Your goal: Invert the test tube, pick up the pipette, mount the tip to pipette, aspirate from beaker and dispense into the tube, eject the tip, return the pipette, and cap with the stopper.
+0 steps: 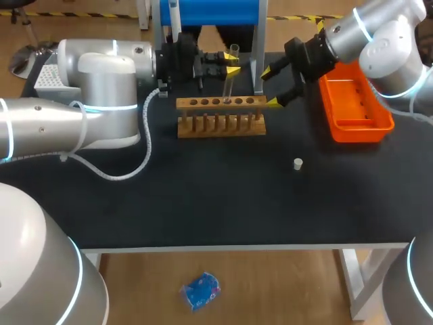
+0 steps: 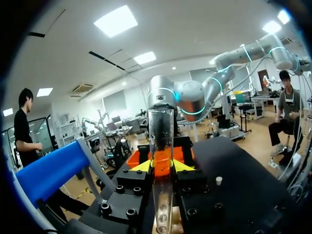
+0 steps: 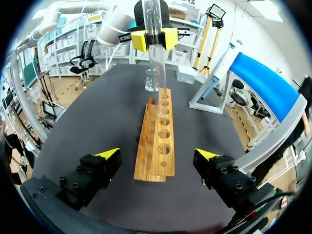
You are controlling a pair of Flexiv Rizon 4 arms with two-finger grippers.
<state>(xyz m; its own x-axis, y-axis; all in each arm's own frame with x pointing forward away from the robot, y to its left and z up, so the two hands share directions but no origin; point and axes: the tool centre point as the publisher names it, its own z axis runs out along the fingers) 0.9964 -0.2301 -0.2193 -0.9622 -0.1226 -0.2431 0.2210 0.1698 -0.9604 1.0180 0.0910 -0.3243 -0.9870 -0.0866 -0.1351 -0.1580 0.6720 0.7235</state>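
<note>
Clamping the test tube (image 1: 229, 87) upright, the left gripper (image 1: 232, 65) holds its lower end at a hole of the rack (image 1: 220, 120) beneath. The right gripper (image 1: 270, 87) hangs beside the rack, spread wide and grasping nothing, the stopper (image 1: 298, 163) well apart from it.

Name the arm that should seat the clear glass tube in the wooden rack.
Left arm. Its jaws are shut on the clear glass test tube, upright with its lower end at the holed wooden rack. The right arm has open, empty jaws beside the rack's end.
</note>
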